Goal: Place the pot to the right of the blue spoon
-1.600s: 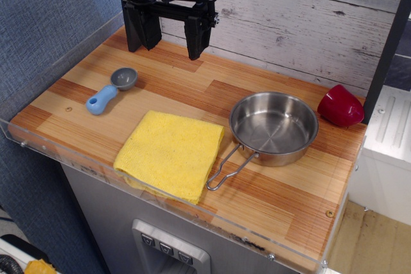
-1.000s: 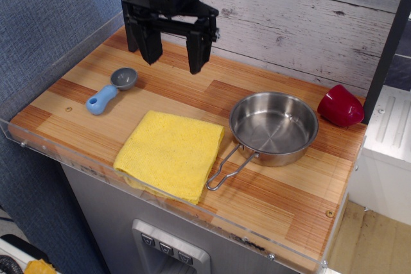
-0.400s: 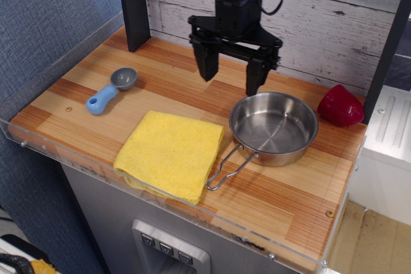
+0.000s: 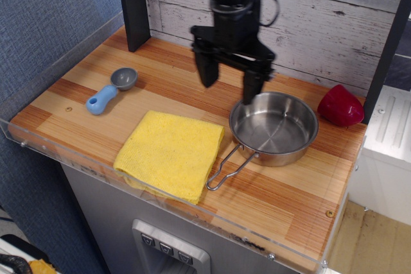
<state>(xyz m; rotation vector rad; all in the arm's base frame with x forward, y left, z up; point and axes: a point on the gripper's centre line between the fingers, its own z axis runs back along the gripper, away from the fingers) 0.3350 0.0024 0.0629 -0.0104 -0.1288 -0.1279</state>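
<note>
Single view, one arm. Tool point(image 4: 230, 85) has fingers spread apart, holding nothing, hanging over the pot's back-left rim. One pot point(image 4: 274, 127) sits on the worktop point(image 4: 270, 194), right of centre, wire handle pointing front-left, just beside one yellow cloth point(image 4: 171, 153). One blue spoon point(image 4: 110, 90) lies at far left, well apart from the pot. One red cup point(image 4: 340, 106) on its side at right edge.

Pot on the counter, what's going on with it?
Nothing holds the pot yet. It sits on the wooden counter, right of the yellow cloth, its wire handle pointing toward the front edge. The hand hangs open over its back-left rim. The blue spoon lies far left, the red cup far right.
</note>
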